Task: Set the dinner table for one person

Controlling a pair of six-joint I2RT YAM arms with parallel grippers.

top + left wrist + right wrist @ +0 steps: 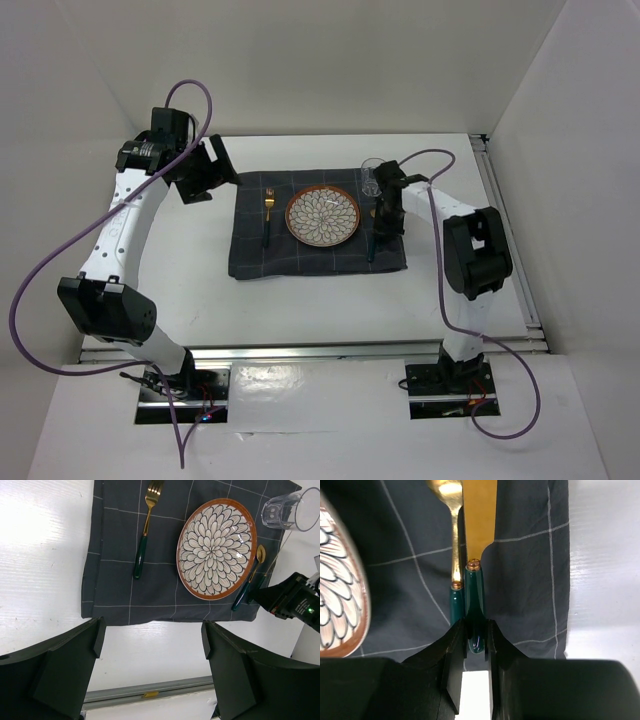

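The white dinner table (330,300) carries a dark grey checked cloth (250,255). On the cloth lie a patterned plate (323,216), a gold fork with a green handle (268,215) to its left, and a gold spoon (455,597) to its right. A clear glass (371,178) stands at the cloth's far right corner. My right gripper (477,630) is shut on the green handle of a gold knife (479,525), held low over the cloth right beside the spoon. My left gripper (152,640) is open and empty, over bare table left of the cloth.
A metal rail (300,350) runs along the table's near edge and another along the right side (510,240). White walls close in the back and sides. The right arm's wrist (292,602) shows beside the cloth in the left wrist view.
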